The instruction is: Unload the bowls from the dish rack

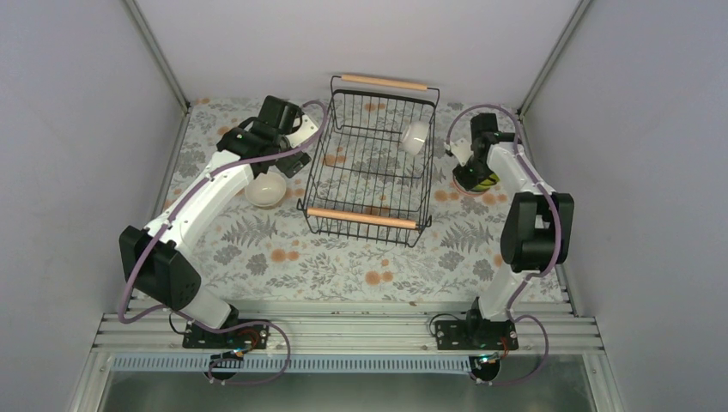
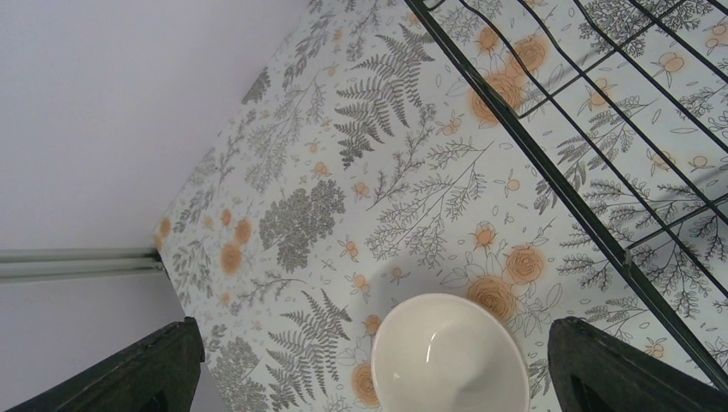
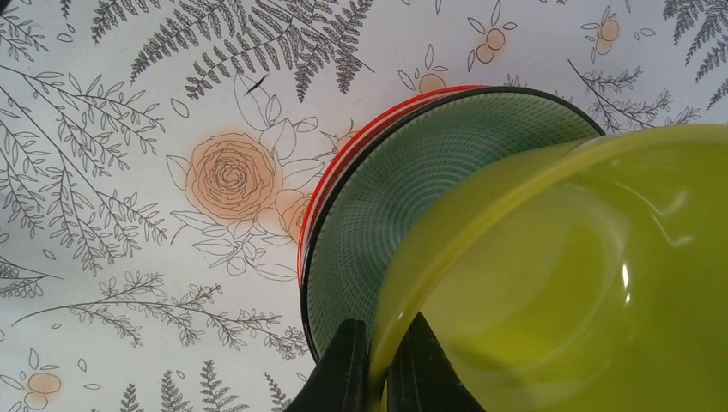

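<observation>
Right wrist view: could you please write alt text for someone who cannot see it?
The right end effector pinches the rim of a yellow-green bowl, held over a teal bowl nested in a red bowl, on a floral tablecloth.

Floral table point(image 1: 283, 257) (dish rack point(image 1: 360, 217), bowls point(image 1: 264, 192))

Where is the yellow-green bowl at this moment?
In the right wrist view, the right end effector grips the yellow-green bowl by its rim, over a teal bowl. This is to the right of the dish rack.
</observation>
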Controlling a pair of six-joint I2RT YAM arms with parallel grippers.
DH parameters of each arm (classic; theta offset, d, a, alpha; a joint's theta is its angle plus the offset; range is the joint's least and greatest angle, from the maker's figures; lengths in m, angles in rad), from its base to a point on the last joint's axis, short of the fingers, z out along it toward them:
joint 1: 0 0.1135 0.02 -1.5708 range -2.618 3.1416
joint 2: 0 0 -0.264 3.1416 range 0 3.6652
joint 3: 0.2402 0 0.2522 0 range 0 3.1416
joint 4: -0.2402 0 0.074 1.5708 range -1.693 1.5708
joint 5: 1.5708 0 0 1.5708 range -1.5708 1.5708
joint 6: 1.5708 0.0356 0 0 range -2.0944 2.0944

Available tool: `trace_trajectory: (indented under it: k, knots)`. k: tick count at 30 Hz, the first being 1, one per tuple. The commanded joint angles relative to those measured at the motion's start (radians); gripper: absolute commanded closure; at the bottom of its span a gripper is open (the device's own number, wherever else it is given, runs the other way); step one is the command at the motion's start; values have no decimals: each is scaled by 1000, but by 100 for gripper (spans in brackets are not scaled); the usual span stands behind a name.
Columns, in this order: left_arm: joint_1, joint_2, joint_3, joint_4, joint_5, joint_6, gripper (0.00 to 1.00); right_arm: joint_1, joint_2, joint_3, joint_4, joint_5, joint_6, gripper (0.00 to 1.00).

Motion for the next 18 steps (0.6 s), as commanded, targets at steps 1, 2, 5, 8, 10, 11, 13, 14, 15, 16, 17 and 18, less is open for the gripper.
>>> trace_trajectory:
  k: [1, 2, 5, 8, 10, 11, 13, 14, 15, 16, 17, 18]
  knots:
    - [-4, -12, -5, 19, 6, -11, 0, -1, 12, 26, 28, -18, -12, 96]
    - [-4, -11, -5, 18, 7, -11, 0, 2, 16, 28, 27, -19, -12, 96]
    - [-5, -10, -3, 18, 7, -11, 0, 5, 21, 28, 35, -20, -12, 96]
    - [-5, -10, -6, 17, 3, -11, 0, 11, 26, 39, 32, -32, -13, 96]
    - [-5, -10, -8, 16, 1, -12, 0, 14, 31, 51, 27, -31, -10, 96]
    - [-5, -10, -7, 16, -1, -12, 0, 16, 33, 55, 26, -34, -9, 96]
    - [-5, -13, -10, 17, -3, -11, 0, 23, 34, 56, 24, -37, -11, 96]
    - [-5, -12, -11, 17, -4, -11, 0, 27, 34, 57, 25, -38, -10, 96]
    - [-5, -13, -11, 17, -3, -12, 0, 31, 38, 57, 24, -37, -10, 96]
    - [-5, -12, -13, 18, -4, -11, 0, 36, 40, 58, 20, -37, -8, 96]
    - [-5, -13, -14, 19, -3, -11, 0, 39, 42, 58, 19, -35, -5, 96]
    - [-5, -12, -15, 19, -2, -11, 0, 43, 46, 56, 16, -30, -4, 96]
